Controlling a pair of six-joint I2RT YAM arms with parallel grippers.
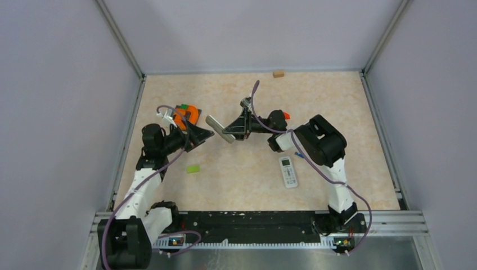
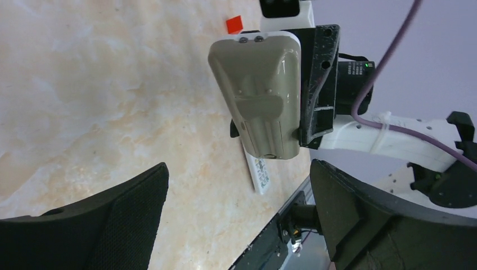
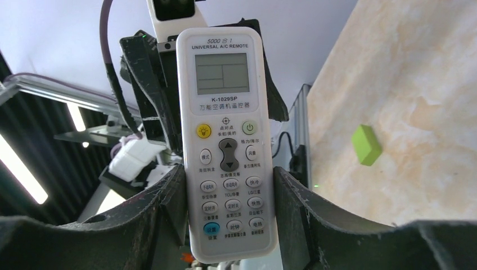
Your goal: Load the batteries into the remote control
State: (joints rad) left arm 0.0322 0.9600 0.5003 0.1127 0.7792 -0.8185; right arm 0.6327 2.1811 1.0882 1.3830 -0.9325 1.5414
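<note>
Your left gripper (image 2: 239,169) fills the foreground of its own camera, jaws spread wide with nothing between them, facing the beige back of the remote control (image 2: 259,95) just ahead. Only the right wrist view gives you its screen and buttons, with the right gripper (image 3: 228,183) clamped on its lower half. From above, a second remote (image 1: 288,171) lies flat, apart from that gripper, to its right; the batteries are too small to pick out.

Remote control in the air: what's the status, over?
Right jaws shut on white plastic remote control, held up. Left jaws open, empty, facing its back. Batteries not in view. Nothing in between.
</note>
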